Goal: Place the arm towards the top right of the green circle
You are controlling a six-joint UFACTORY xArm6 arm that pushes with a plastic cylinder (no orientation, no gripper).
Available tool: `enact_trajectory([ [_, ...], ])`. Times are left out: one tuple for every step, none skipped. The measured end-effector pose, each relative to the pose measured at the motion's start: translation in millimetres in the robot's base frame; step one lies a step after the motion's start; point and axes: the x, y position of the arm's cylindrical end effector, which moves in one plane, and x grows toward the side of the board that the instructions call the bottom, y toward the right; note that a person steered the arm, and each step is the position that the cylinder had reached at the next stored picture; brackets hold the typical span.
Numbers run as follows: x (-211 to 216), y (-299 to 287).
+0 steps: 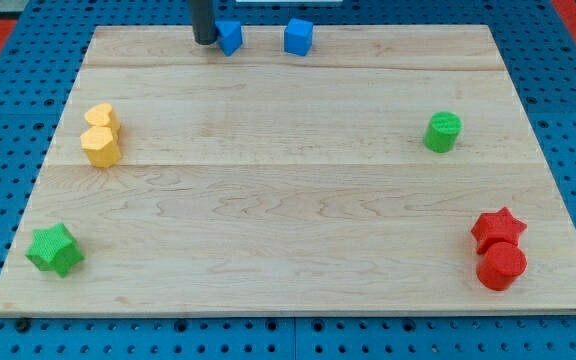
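Observation:
The green circle (443, 131) stands on the wooden board (288, 190) at the view's right, a little above mid-height. My tip (204, 41) rests at the board's top edge, left of centre, touching or just beside the left side of a blue block (229, 36). The tip is far to the upper left of the green circle.
A second blue block (299, 36) sits at the top edge right of the first. Two yellow blocks (100, 134) touch at the left. A green star (54, 249) lies at the bottom left. A red star (496, 229) and red circle (501, 266) touch at the bottom right.

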Motion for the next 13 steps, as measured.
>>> enact_trajectory([
  [19, 38],
  [43, 48],
  [48, 50],
  [48, 49],
  [52, 48],
  [75, 79],
  [87, 135],
  [63, 202],
  [36, 235],
  [36, 238],
  [36, 239],
  [36, 239],
  [34, 241],
])
